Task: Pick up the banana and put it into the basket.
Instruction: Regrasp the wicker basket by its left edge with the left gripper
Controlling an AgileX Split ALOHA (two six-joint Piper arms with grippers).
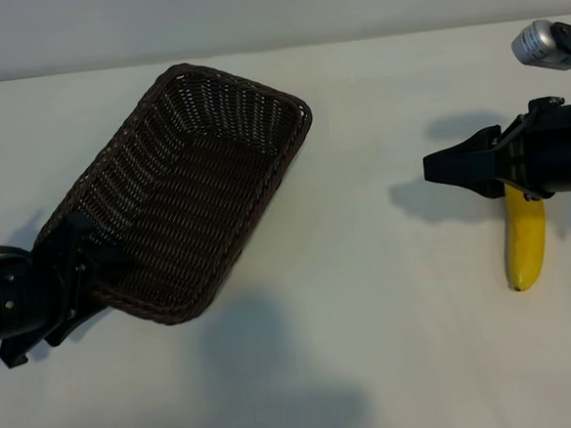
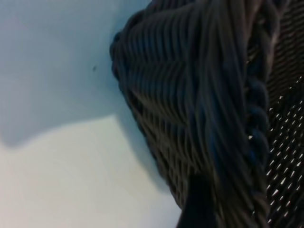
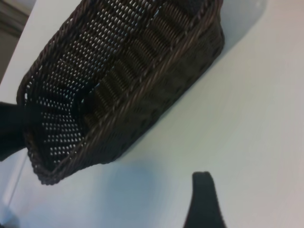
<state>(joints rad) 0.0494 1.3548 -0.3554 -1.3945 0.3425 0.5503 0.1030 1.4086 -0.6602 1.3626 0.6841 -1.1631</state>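
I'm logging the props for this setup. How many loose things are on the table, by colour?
Yellow: 1, the banana
Dark brown: 1, the basket
Total: 2

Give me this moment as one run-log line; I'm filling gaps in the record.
left gripper: gripping basket rim, lifted tilted | right gripper: empty, above table | banana: on table, not in basket
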